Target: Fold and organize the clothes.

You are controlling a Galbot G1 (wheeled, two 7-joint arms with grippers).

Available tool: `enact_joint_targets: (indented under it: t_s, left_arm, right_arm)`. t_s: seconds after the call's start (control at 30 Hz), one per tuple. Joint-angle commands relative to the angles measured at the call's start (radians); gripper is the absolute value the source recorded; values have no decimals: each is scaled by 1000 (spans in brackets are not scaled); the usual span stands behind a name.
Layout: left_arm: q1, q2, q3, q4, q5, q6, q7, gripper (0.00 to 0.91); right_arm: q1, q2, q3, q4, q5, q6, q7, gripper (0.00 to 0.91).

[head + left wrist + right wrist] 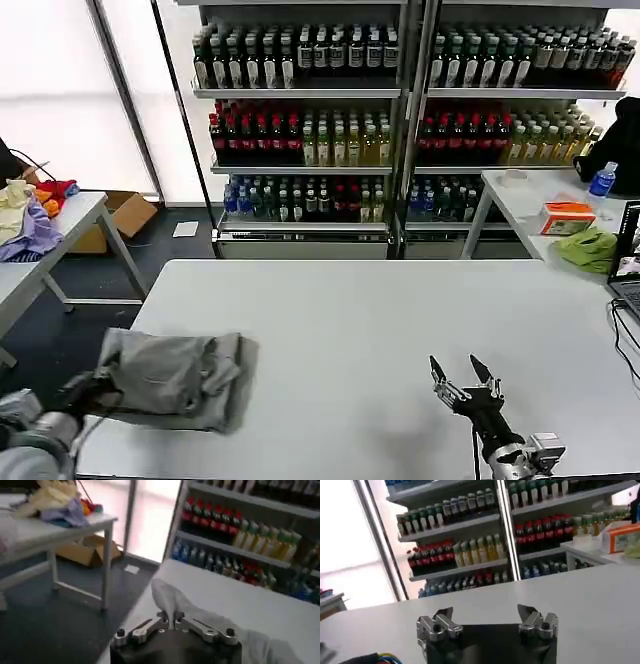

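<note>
A grey shirt (180, 378) lies folded in a loose bundle at the near left corner of the white table (380, 320). My left gripper (92, 388) sits at the bundle's left edge, shut on a fold of the grey shirt (172, 600), which rises between its fingers (162, 617) in the left wrist view. My right gripper (462, 378) stands open above the near right part of the table, nothing between its fingers (442, 615), well apart from the shirt.
A side table at the left (60, 225) holds lilac, yellow and red fabrics (30, 215). Another table at the right (530, 205) carries a green cloth (588, 247), an orange box and a bottle. Drink shelves (400, 110) line the back. A cardboard box (125, 212) is on the floor.
</note>
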Motion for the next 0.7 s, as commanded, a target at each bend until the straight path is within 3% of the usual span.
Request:
enact_joint_targets:
  t_s: [0.03, 0.13, 0.23, 0.43, 0.53, 0.7]
  left_arm:
    - [19, 271, -306, -53, -161, 23, 40, 20]
    - [-5, 265, -231, -76, -112, 23, 45, 20]
    - [-28, 209, -75, -113, -48, 22, 27, 20]
    - [-86, 35, 427, -160, 293, 5, -73, 20]
    - [-143, -49, 646, -152, 357, 6, -157, 20]
    - [-268, -172, 880, -87, 450, 23, -221, 20]
  right_arm:
    - [9, -2, -10, -2, 2, 0, -1, 907]
    - [5, -1, 3, -7, 6, 5, -2, 907]
    - [4, 0, 18, -11, 10, 7, -3, 907]
    - [-2, 7, 33, 4, 13, 3, -2, 907]
    - [-4, 18, 35, 7, 8, 2, -2, 907]
    - [-15, 37, 37, 15, -7, -6, -1, 907]
